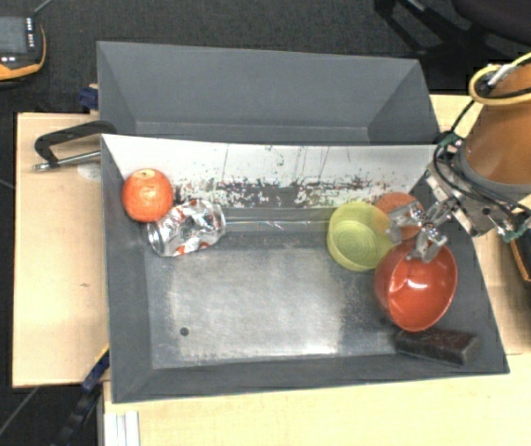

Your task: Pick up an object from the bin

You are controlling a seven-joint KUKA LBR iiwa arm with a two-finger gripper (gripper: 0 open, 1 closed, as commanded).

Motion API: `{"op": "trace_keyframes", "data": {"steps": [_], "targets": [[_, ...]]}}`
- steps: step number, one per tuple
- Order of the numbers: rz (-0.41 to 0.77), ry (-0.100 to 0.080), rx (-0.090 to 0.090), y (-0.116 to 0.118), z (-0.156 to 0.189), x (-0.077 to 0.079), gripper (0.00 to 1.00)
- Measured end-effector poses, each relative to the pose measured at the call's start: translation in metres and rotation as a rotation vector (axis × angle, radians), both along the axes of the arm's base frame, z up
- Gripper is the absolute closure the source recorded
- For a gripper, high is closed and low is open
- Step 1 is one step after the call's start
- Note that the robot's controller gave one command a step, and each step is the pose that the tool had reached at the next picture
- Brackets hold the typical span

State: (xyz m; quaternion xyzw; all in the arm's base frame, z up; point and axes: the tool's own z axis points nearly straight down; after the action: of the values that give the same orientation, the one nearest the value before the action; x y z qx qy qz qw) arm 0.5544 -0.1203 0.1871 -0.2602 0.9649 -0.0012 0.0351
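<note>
Grey metal bin [247, 314], seen from above. A red bowl [416, 291] lies tilted at its right side, and the gripper [423, 235] sits at the bowl's upper rim; whether it is open or closed cannot be told. A yellow-green cup [356, 235] lies just left of the bowl, and a dark brown bar [437, 344] just below it. Well apart, in the far left corner, a red apple [148, 194] sits beside a crushed can [187, 228].

Pale wooden bench [340, 416] on a dark floor [247, 7]; orange-and-black device [4, 49] far left, black chair base [414, 12] far right.
</note>
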Motion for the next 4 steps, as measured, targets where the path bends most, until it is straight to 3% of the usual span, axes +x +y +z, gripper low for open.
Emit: {"op": "trace_keyframes", "data": {"steps": [1,2,3,4], "targets": [[-0.016,-0.011,0.000,-0.035,0.041,0.008,1.00],[0.150,-0.035,-0.010,-0.020,-0.040,-0.033,1.00],[0.117,-0.044,-0.006,-0.032,-0.026,-0.008,1.00],[0.105,-0.048,-0.002,0.002,0.003,-0.031,1.00]]}}
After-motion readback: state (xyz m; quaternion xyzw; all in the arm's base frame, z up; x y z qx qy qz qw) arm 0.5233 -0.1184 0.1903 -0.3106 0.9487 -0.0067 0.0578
